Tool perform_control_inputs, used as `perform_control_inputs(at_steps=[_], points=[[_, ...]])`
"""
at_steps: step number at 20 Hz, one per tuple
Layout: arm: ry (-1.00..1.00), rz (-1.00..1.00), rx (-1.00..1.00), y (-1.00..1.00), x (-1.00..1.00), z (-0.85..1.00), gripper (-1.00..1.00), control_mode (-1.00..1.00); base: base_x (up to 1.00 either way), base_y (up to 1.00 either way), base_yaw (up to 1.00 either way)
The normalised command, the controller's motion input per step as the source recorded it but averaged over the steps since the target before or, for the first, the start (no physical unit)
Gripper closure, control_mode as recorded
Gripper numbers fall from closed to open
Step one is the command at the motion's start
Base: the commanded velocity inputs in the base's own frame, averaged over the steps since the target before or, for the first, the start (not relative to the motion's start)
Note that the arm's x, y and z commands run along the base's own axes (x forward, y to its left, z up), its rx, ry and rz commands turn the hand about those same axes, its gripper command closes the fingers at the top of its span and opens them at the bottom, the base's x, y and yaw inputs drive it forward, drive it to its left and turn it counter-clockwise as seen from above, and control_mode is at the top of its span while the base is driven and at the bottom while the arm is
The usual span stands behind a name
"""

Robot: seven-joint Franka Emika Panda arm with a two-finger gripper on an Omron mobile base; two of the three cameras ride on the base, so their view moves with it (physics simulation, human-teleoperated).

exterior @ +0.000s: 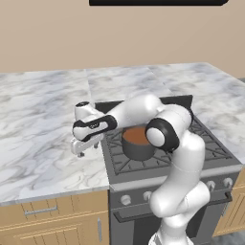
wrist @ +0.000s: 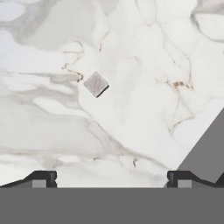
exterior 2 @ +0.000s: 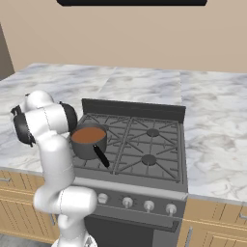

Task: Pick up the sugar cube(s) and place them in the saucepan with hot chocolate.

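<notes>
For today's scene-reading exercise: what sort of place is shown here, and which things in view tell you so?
A kitchen, rendered rather than real. A gas stove with knobs is set into a marble counter over wooden cabinets, and a saucepan of reddish-brown liquid sits on a burner.

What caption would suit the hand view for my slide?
Open fingers hover above a pale grey sugar cube lying on the marble counter.

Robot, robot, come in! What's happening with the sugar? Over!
Gripper open, empty, above the counter. One sugar cube lying below it, not grabbed. Saucepan waiting on the stove. Nothing in the way.
</notes>
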Motion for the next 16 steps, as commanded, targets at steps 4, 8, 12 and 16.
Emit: perform_control_inputs(at_steps=[4, 8, 12, 16], points=[[0.0, 0.0, 0.0, 0.29, 0.0, -0.07, -1.0, -1.0, 0.0, 0.0, 0.0], [0.0, 0.0, 0.0, 0.27, 0.0, -0.08, -1.0, -1.0, 0.0, 0.0, 0.0], [0.0, 0.0, 0.01, 0.13, 0.01, -0.12, -1.0, -1.0, 0.0, 0.0, 0.0], [0.0, 0.0, 0.04, 0.03, 0.16, -0.15, -1.0, -1.0, 0.0, 0.0, 0.0]])
